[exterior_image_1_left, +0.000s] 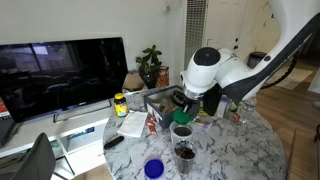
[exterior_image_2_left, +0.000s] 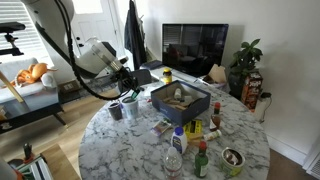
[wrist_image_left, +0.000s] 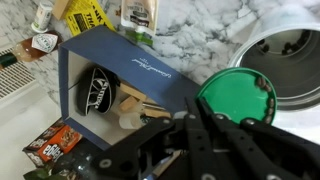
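Note:
My gripper (wrist_image_left: 190, 112) holds a green lid (wrist_image_left: 235, 95) that has a few brown bits along its rim. Its dark fingers are closed on the edge of the lid. A whitish plastic tub stands right beside the green lid. In both exterior views the gripper (exterior_image_1_left: 183, 108) (exterior_image_2_left: 128, 90) holds the green lid (exterior_image_1_left: 181, 130) (exterior_image_2_left: 130, 104), next to an open dark blue box (wrist_image_left: 130, 65) (exterior_image_1_left: 160, 100) (exterior_image_2_left: 190, 107) filled with small items. The whitish plastic tub (exterior_image_2_left: 116, 110) shows beside it.
The round marble table (exterior_image_2_left: 130, 150) carries a blue lid (exterior_image_1_left: 154, 169), a dark cup (exterior_image_1_left: 184, 153), bottles (exterior_image_2_left: 178, 140), snack packets (wrist_image_left: 135, 15) and a metal bowl (exterior_image_2_left: 232, 158). A TV (exterior_image_1_left: 60, 70) and a plant (exterior_image_1_left: 150, 65) stand behind it.

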